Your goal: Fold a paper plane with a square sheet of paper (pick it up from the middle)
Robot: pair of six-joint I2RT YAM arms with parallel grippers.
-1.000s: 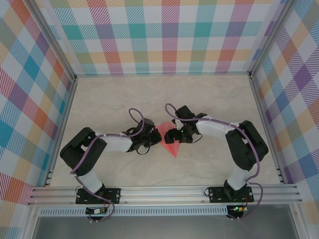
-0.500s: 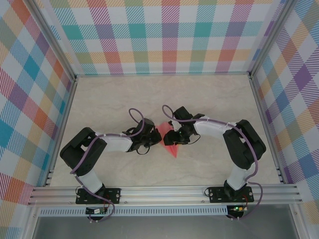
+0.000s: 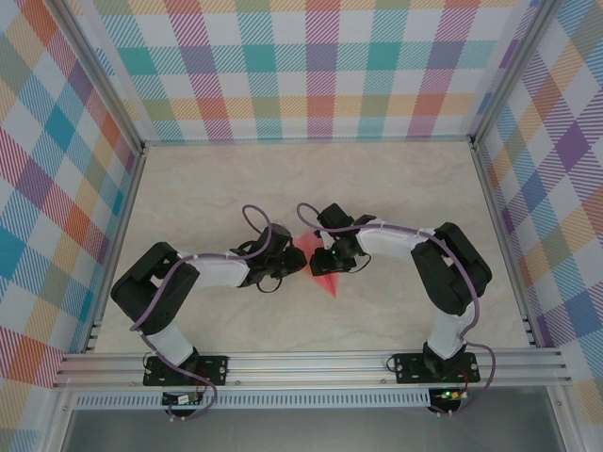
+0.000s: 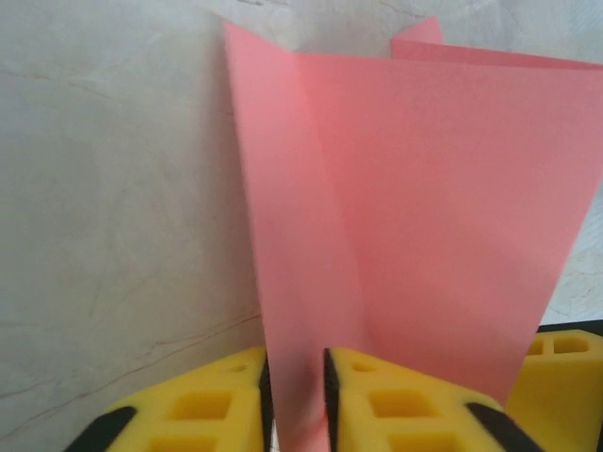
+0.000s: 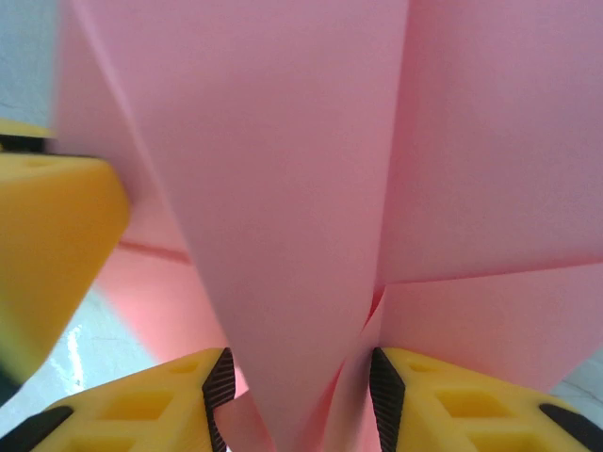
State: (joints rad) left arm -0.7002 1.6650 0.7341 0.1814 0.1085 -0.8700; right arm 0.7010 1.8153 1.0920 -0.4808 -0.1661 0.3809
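A narrow fold of the folded pink paper sheet [image 4: 443, 207] sits loosely between the opening yellow fingers of the left gripper [image 4: 297, 414] at the bottom of the left wrist view, and the rest of the sheet is seen rising above them. The jaws of the right gripper [image 5: 300, 414] are set partly apart, with layers of the same paper wedged between the black pads; whether pressure is applied cannot be told. In the top view the sheet is found at the centre of the frame, between the two grippers, its point directed towards the lower edge. Beneath it a pale, marble-patterned tabletop [image 3: 396, 188] is spread, enclosed by walls [image 3: 320, 66] in a multicoloured checked pattern and by aluminium frame rails [image 3: 311, 363]. Purple cables [image 3: 252, 215] are looped along both arms.
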